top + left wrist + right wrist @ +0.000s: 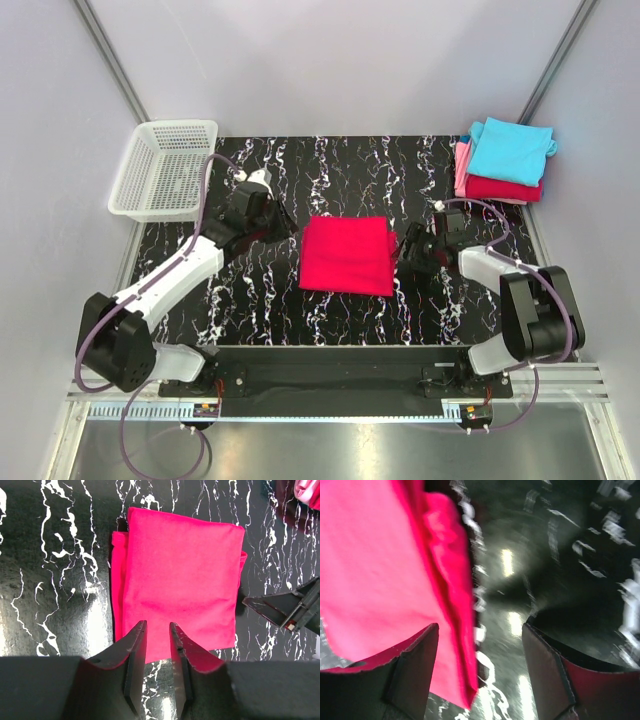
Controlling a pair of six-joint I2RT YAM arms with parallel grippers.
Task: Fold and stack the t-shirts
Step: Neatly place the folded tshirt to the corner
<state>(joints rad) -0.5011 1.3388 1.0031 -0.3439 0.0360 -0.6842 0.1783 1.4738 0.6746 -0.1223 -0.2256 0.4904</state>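
Observation:
A crimson-red t-shirt (345, 255) lies folded into a flat rectangle in the middle of the table, also seen as the same shirt (180, 585) in the left wrist view. My left gripper (288, 228) hovers at its left edge, jaws only narrowly apart with nothing between them (157, 625). My right gripper (403, 250) sits at the shirt's right edge, open wide (480, 627); the shirt's layered edge (450, 605) lies under the gap, ungripped. At the back right is a stack of folded shirts: turquoise (512, 150) on top, pink (462, 168) and red (505, 188) beneath.
A white plastic mesh basket (165, 168) stands at the back left corner, partly off the black marbled table (250, 310). Grey walls close in behind and at both sides. The right arm's gripper (292, 607) shows in the left wrist view.

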